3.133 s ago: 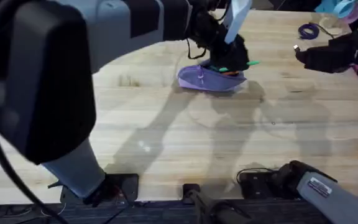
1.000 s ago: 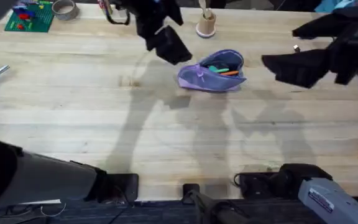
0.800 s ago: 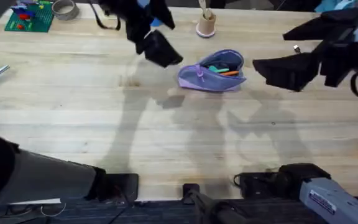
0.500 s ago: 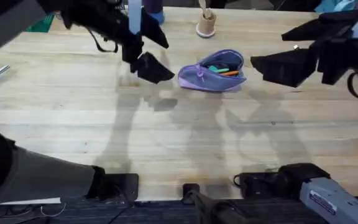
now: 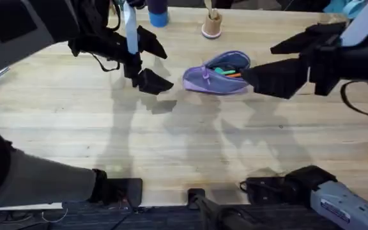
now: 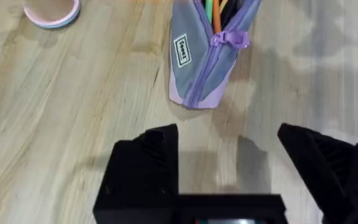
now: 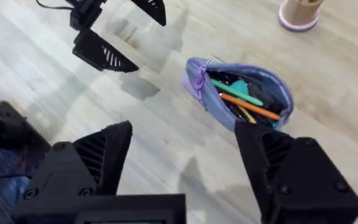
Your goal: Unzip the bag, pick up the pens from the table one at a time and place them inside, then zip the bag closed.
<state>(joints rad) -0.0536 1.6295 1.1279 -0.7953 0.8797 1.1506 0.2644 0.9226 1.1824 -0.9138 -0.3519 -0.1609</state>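
The left gripper (image 5: 147, 66) hung just beside the bag's (image 5: 219, 73) zipper-pull end, fingers spread wide and holding nothing. The right gripper (image 5: 281, 62) hovered close off the bag's other end, likewise spread and empty.

Between them, toward the far side of the table (image 5: 190, 147), the bag lay with its mouth gaping. The green pen (image 7: 237, 90) and the orange pen (image 7: 251, 106) sat inside it.

Only closing the zip looked left to do. The pouch appeared soft and light, likely to slide or crumple if tugged. A sensible hold would be one gripper pinching the fabric at an end to anchor it while the other took the small purple zipper pull (image 6: 231, 38).

Beyond the bag stood a small wooden cup (image 5: 212, 25).
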